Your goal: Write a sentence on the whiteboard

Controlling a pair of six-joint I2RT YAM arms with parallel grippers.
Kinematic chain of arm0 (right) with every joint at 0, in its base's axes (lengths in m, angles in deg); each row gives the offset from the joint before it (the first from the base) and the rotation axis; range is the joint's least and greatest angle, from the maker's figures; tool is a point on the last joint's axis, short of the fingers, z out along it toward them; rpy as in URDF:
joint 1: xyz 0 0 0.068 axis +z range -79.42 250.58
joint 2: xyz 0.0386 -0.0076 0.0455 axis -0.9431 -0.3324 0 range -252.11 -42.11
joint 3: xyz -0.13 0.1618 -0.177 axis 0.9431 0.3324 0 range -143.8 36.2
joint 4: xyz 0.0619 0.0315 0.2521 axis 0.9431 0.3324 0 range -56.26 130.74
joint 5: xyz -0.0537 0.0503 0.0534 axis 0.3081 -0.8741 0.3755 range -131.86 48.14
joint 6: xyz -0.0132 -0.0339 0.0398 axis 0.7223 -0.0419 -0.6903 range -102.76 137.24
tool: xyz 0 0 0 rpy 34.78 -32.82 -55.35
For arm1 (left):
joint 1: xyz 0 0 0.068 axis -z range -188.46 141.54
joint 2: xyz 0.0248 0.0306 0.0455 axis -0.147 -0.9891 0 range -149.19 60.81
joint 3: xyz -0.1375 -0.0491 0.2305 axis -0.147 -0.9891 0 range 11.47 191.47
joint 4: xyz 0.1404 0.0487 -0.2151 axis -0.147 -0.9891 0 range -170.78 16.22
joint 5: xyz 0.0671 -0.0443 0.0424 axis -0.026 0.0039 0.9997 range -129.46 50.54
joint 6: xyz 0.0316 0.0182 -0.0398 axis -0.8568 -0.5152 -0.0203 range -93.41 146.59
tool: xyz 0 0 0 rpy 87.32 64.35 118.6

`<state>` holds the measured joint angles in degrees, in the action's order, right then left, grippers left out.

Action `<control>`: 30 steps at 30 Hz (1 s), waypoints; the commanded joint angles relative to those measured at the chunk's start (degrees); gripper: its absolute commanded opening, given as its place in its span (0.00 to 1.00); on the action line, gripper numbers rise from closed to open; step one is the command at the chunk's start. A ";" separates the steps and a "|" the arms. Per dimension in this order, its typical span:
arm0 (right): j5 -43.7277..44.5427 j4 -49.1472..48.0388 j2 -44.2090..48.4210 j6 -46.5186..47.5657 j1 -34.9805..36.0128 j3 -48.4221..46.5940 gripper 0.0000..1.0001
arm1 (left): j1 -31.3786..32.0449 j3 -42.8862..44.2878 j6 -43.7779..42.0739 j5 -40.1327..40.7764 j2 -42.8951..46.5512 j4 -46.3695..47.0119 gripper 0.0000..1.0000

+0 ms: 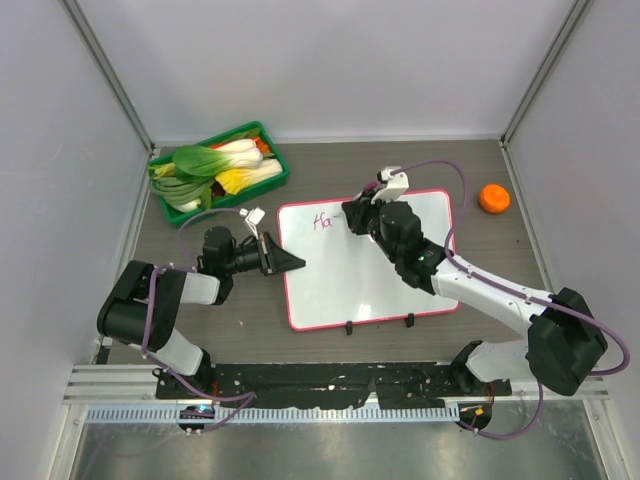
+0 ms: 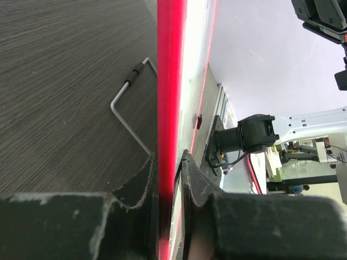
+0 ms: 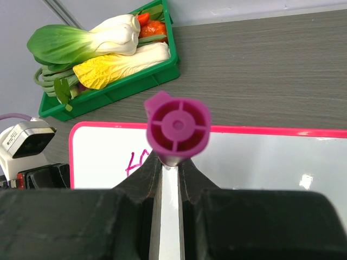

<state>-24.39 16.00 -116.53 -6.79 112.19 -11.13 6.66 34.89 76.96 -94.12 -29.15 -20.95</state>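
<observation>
Left jaws on whiteboard (image 1: 365, 275); right jaws on marker (image 3: 178, 125)

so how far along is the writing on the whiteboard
Done: only "Ha" in magenta near the far left corner of the whiteboard. In hand: the right claw grips the purple marker beside those letters; the left claw clamps the pink edge. Left: the rest of the sentence.

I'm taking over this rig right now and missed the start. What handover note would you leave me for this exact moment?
Left gripper: shut on the left frame edge of the whiteboard, with that edge held up off the table.
Right gripper: shut on the purple marker, at the board's upper left.
Done: the sentence reads only "Ha".
Left: every remaining word.
</observation>
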 commanded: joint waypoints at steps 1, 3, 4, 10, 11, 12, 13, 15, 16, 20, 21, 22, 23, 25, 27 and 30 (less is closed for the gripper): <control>1.16 -2.13 -0.21 0.48 -0.30 0.57 0.01 | 0.97 -0.83 -7.13 5.43 -2.07 -7.75 0.00; 0.90 -1.95 0.14 0.22 -0.30 1.27 0.01 | 1.06 -0.83 -7.04 5.35 -2.16 -7.84 0.00; 0.98 -1.86 0.14 0.13 -0.38 1.71 0.01 | 0.97 -0.83 -7.13 5.35 -2.16 -7.75 0.00; -0.16 -0.90 1.28 -0.14 -0.21 2.59 0.01 | 0.97 -0.83 -7.13 5.52 -2.16 -7.84 0.00; -0.25 -0.72 1.37 -0.31 -0.30 2.68 0.01 | 0.97 -0.92 -7.13 5.44 -2.16 -7.75 0.00; -0.51 -0.55 1.55 -0.23 -0.30 2.86 0.01 | 0.97 -0.83 -7.13 5.52 -2.16 -7.84 0.00; -0.60 -0.46 1.72 -0.31 -0.21 2.95 0.01 | 0.97 -0.83 -7.13 5.44 -2.16 -7.75 0.00; -0.60 -0.28 2.25 -0.66 -0.30 3.38 0.01 | 0.97 -0.83 -7.13 5.43 -2.16 -7.75 0.00; -1.03 -0.28 2.60 -0.58 -0.30 3.56 0.01 | 1.06 -0.83 -7.13 5.35 -2.16 -7.75 0.00; -1.74 0.33 3.31 -1.02 -0.30 4.00 0.01 | 0.97 -0.83 -7.13 5.52 -2.16 -7.84 0.00; -2.00 0.33 3.57 -1.02 -0.30 4.26 0.01 | 0.97 -0.74 -7.13 5.44 -2.16 -7.75 0.00; -2.53 0.60 3.75 -1.10 -0.30 4.44 0.01 | 1.06 -0.74 -7.13 5.35 -2.16 -7.84 0.00; -2.71 0.77 3.83 -1.37 -0.30 4.53 0.01 | 0.97 -0.83 -7.13 5.43 -2.16 -7.84 0.00; -3.41 1.47 4.01 -1.46 -0.30 4.88 0.01 | 0.97 -0.83 -7.13 5.52 -2.16 -7.75 0.00; -4.11 1.91 4.36 -1.63 -0.38 5.40 0.00 | 0.97 -0.83 -7.13 5.52 -2.16 -7.84 0.00; -4.82 2.44 5.15 -2.07 -0.30 6.11 0.01 | 0.97 -0.74 -7.13 5.52 -2.24 -7.84 0.00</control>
<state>-28.39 16.11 -113.20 -8.49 112.08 -6.28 6.66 34.89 76.96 -94.10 -29.17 -21.12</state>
